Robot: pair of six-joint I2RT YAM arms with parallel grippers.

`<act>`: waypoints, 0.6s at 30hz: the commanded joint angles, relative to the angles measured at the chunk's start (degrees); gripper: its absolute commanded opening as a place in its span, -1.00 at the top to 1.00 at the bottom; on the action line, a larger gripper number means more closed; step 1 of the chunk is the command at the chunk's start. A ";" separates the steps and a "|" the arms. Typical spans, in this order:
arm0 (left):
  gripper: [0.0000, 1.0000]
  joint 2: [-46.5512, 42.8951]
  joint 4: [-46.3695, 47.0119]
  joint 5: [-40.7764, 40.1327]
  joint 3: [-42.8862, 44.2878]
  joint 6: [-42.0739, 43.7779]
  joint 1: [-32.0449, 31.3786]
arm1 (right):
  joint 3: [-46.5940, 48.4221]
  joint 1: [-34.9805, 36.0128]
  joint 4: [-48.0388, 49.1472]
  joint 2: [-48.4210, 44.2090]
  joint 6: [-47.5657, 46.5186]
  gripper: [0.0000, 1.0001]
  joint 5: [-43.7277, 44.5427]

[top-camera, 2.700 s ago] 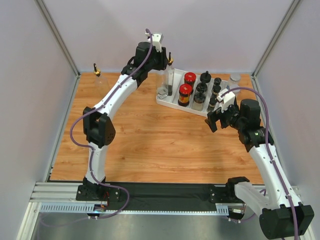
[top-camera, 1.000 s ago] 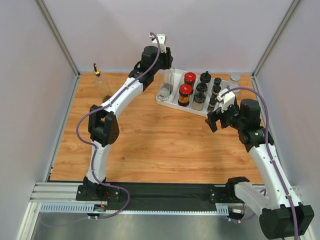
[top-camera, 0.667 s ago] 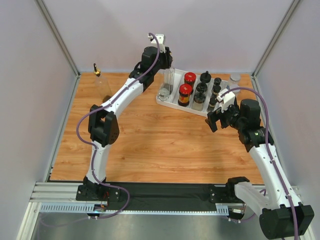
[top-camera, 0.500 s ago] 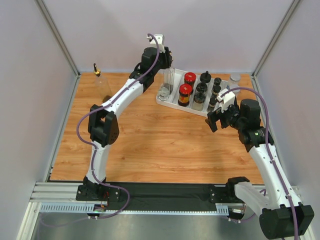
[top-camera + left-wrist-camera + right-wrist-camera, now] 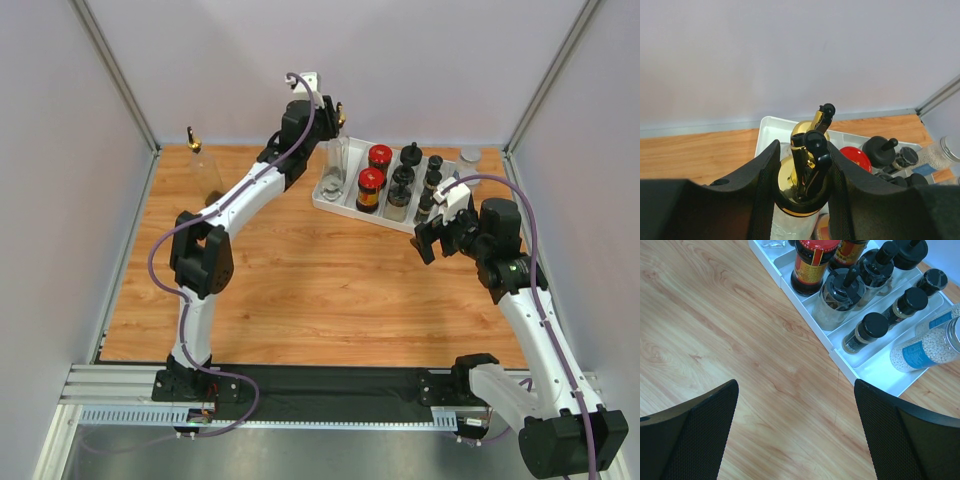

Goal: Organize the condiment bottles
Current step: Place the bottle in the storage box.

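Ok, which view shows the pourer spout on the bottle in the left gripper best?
Left wrist: the pourer bottle fills the centre, its gold collar and black spout sharp between the fingers of the left gripper. Top external shows just its clear body under the wrist, at the white tray's left end. Right wrist misses the spout.

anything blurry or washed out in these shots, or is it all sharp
Left wrist: the left fingers are dark and soft, the pourer bottle between them sharper. Right wrist: the right fingers blur, the tray is crisp. Top view: even light, no harsh glare.
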 commanded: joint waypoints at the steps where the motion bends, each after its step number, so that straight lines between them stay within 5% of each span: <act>1: 1.00 -5.15 6.25 -2.59 -0.31 -3.44 -1.11 | -0.22 -0.17 1.60 -0.59 -1.16 -1.00 0.84; 15: 1.00 -6.91 7.57 -5.24 -5.58 -3.09 -2.17 | -0.22 -0.17 1.60 -0.94 -1.16 -1.00 0.92; 18: 0.83 -6.99 7.13 -4.80 -6.11 -3.00 -2.26 | -0.31 -0.17 1.60 -0.94 -1.16 -1.00 0.92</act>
